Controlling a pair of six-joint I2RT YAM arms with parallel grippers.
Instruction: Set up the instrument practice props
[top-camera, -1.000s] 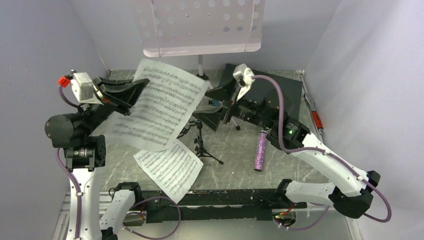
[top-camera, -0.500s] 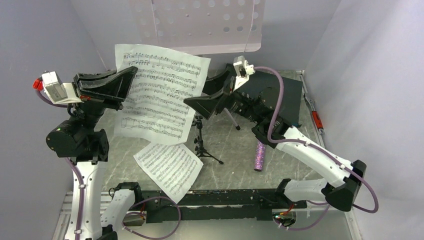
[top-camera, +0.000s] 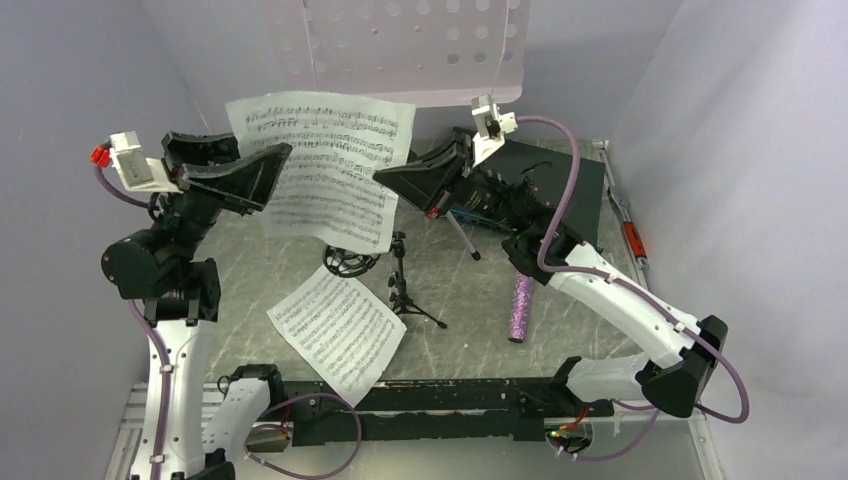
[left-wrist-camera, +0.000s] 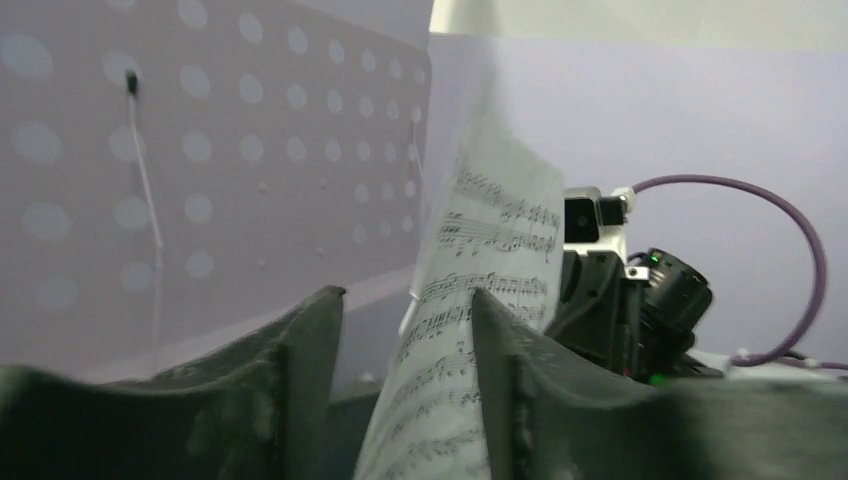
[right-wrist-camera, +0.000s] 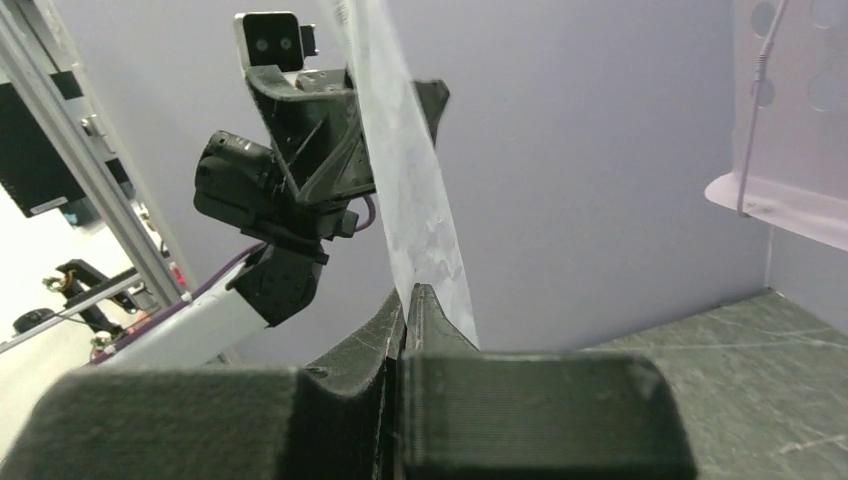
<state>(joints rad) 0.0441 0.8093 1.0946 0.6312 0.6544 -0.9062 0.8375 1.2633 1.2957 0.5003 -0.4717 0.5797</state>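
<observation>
A white sheet-music page hangs upright in the air just below the pale lilac music stand. My right gripper is shut on its right edge; in the right wrist view the closed tips pinch the page. My left gripper is open at the page's left edge, the page passing loosely between its spread fingers. A second page lies flat on the table. The glittery purple microphone lies to the right of the small black tripod stand.
A flat dark box lies at the back right, under my right arm. The stand's ledge shows at the right of the right wrist view. Lilac walls close in on three sides. A black rail runs along the near edge.
The right gripper has closed on the page's right edge and the left gripper has opened. The page has risen and turned upright toward the music stand.
</observation>
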